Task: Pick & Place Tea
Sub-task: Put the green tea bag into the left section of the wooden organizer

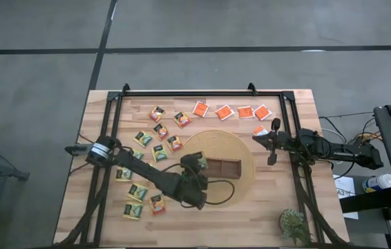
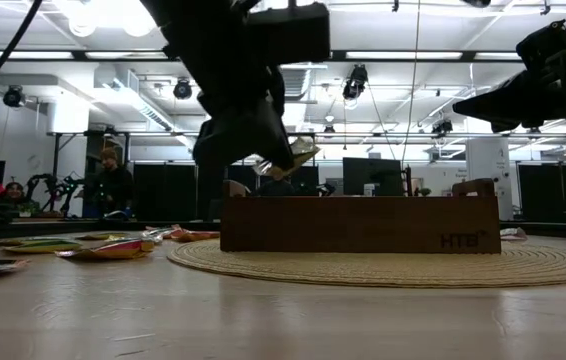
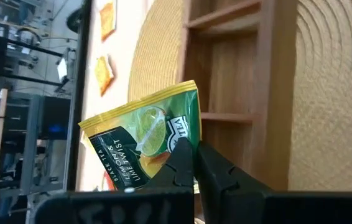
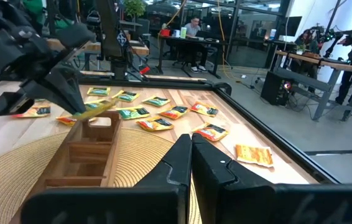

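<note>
Above the wooden tray (image 3: 238, 68), left tool (image 3: 194, 163) clamped on green-yellow "BLACK TEA LEMON LIME TWIST" sachet (image 3: 142, 140).

The high view looks straight down from well above the pale wooden surface (image 1: 299, 111), taking in its whole top and both arms. The low view sits at surface height, close to the round woven straw mat (image 2: 383, 265), and faces level across into the room behind. The left wrist view looks past its own claw (image 3: 194, 163), very near the brown three-compartment wooden tray (image 3: 238, 81). The right wrist view looks from farther back over its own claw (image 4: 191, 158). All four views share the tray and the mat under it.
</note>
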Controlling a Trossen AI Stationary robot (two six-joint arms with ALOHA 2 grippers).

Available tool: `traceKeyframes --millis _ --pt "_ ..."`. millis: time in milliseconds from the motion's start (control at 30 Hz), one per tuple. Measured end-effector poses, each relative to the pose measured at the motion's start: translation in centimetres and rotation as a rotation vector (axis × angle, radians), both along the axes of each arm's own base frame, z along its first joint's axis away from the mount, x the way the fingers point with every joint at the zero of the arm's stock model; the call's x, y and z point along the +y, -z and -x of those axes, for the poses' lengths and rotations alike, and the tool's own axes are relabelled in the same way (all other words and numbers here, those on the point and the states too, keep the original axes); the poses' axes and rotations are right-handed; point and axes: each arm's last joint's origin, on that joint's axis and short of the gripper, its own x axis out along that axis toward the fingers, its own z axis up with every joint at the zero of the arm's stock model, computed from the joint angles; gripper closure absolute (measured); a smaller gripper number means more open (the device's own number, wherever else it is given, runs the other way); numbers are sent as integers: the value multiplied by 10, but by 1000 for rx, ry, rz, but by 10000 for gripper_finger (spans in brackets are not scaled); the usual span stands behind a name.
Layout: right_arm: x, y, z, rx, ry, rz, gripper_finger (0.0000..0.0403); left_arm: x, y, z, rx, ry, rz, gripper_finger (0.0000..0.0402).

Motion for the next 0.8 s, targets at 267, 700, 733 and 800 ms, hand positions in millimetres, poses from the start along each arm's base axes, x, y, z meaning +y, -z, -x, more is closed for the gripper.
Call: traceKeyframes --millis 267,700,733,800 --pt "0 0 0 0 0 0 394 11 15 5 61 -11 3 401" --pt "0 0 0 0 0 0 394 15 17 4 63 -19 1 394" --pt "0 0 0 0 0 0 394 15 17 4 63 -19 1 391" --pt "0 0 0 0 0 0 394 15 17 4 63 -18 1 385"
